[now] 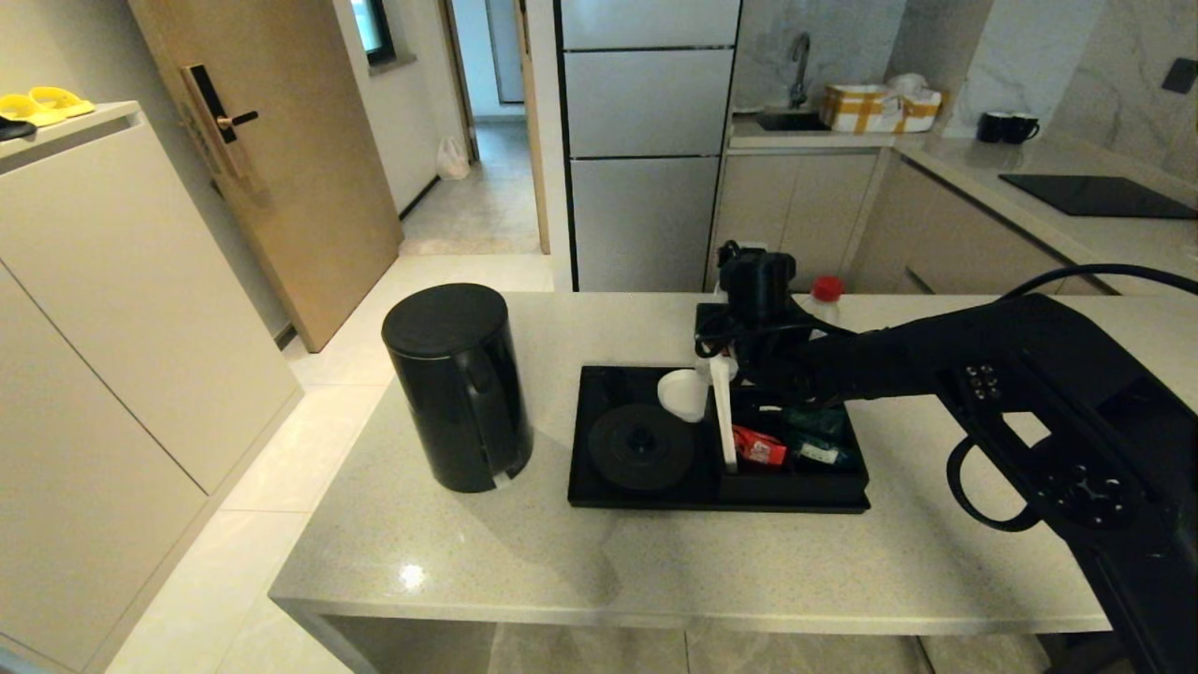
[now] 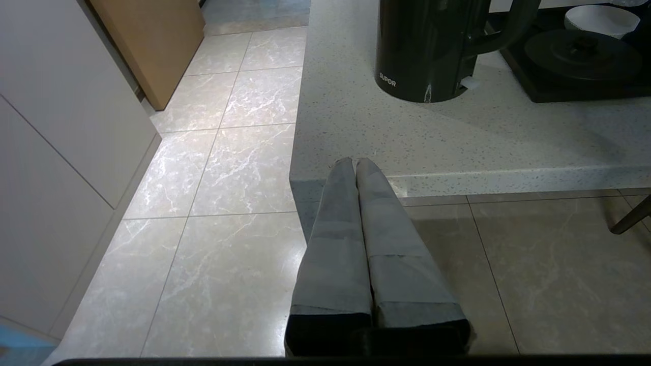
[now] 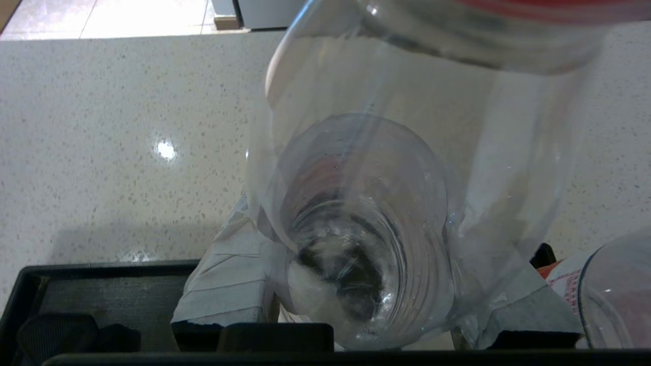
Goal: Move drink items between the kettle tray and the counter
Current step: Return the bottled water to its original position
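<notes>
The black kettle (image 1: 457, 388) stands on the counter (image 1: 524, 552), left of the kettle tray (image 1: 599, 402); its round base (image 1: 641, 446) is bare. My right gripper (image 1: 749, 323) reaches over the tray's far edge. In the right wrist view the gripper (image 3: 366, 218) is shut on a clear water bottle (image 3: 356, 168), one finger (image 3: 224, 284) on each side. A second bottle (image 3: 615, 295) stands close beside it. A red cap (image 1: 826, 290) shows past the gripper. My left gripper (image 2: 356, 168) is shut and empty, parked off the counter's front left corner.
Red and green sachets (image 1: 760, 447) lie in the tray's boxed compartment, beside the white divider (image 1: 723, 412). A white cup (image 1: 681, 393) sits by the kettle base. Two black mugs (image 1: 1006, 126) and a hob panel (image 1: 1095, 195) are on the far worktop.
</notes>
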